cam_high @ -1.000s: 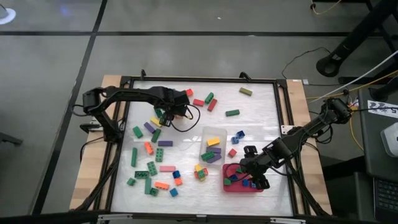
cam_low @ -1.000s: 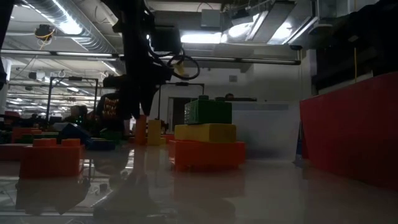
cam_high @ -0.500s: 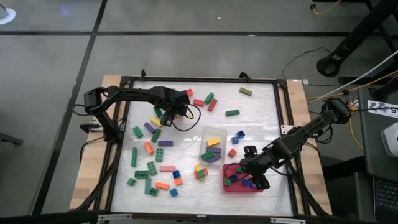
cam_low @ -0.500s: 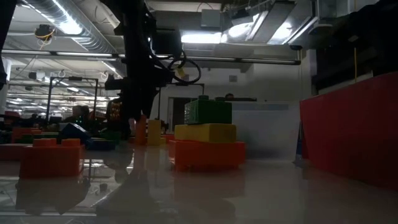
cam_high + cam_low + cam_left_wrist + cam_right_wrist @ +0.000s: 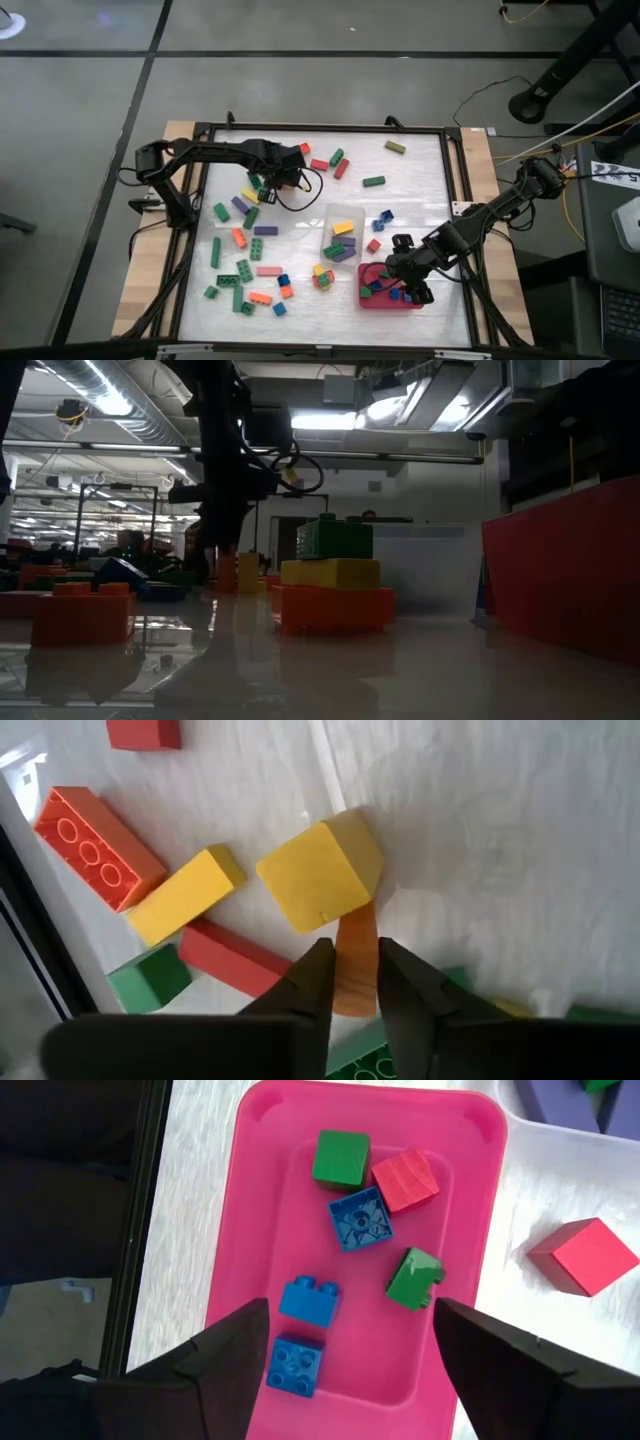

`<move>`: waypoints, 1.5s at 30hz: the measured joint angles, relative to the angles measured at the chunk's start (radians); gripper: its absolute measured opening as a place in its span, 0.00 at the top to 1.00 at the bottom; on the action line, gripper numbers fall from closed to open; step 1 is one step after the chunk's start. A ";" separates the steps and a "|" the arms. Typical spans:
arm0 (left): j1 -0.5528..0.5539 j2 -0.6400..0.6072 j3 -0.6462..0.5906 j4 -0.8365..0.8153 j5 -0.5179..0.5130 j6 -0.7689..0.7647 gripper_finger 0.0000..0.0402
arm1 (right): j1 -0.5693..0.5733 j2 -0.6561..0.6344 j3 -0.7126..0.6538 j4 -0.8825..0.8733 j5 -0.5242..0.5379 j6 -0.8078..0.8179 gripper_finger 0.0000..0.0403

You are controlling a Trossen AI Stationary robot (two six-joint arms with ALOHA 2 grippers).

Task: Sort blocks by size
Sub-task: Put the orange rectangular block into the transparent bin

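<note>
The left tool (image 5: 353, 982) is clamped on an orange block (image 5: 355, 960) — crowded by a yellow cube (image 5: 322, 872) and a red bar (image 5: 232, 957). Rightward, the right tool (image 5: 345, 1350) is held wide open, gripping nothing, above the red tray (image 5: 470, 1230) — near the tabletop (image 5: 420, 170) edge.

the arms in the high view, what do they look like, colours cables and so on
Both arms are dark and slim, built of jointed segments. The left arm has a thin black cable looping beside its tool. The right arm ends in a blocky black tool. Both tools' fingers are dark, flat-sided and tapering.
</note>
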 joint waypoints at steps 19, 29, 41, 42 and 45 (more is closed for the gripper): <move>-0.117 -0.096 0.023 -0.175 0.003 -0.194 0.92 | 0.000 0.000 0.000 0.000 0.000 0.000 0.30; -0.305 -0.143 0.068 0.160 0.127 -0.505 0.90 | -0.009 0.000 0.000 -0.102 0.012 -0.131 0.30; -0.440 0.020 0.064 0.585 0.134 -0.546 0.85 | -0.179 -0.005 0.000 -0.347 0.263 -0.213 0.30; -0.442 0.035 0.064 0.596 0.134 -0.546 0.84 | -0.198 -0.005 0.000 -0.344 0.271 -0.239 0.30; -0.447 0.071 0.064 0.622 0.128 -0.551 0.82 | -0.258 -0.005 0.000 -0.341 0.271 -0.301 0.30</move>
